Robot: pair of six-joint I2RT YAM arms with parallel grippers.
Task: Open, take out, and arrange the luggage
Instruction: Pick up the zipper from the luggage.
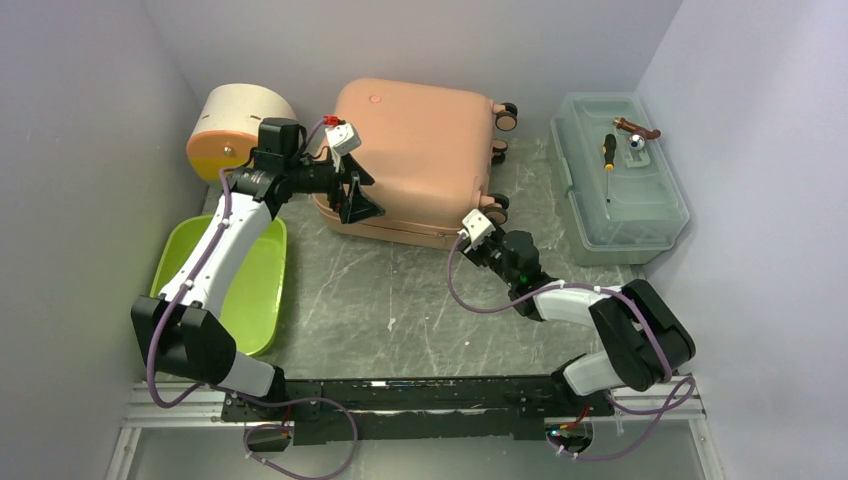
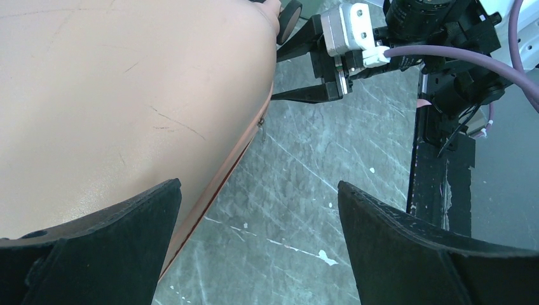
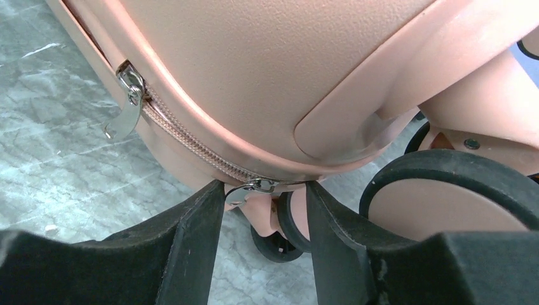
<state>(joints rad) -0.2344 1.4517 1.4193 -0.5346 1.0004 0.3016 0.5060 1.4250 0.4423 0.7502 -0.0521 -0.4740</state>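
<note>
The salmon-pink hard-shell suitcase (image 1: 415, 150) lies flat, zipper partly open, at 12 o'clock on the grey counter (image 1: 400, 310). The right pincer (image 3: 264, 190) sits at its 5 o'clock corner beside the dark wheels (image 3: 438, 166). It is partly spread, its fingers flanking a silver zipper pull (image 3: 253, 186) without pinching it. Close squarely on the pull's flat tab, then draw along the seam, not outward. The left pincer (image 2: 257, 184), spread wide at the 8 o'clock edge, can brace the shell.
</note>
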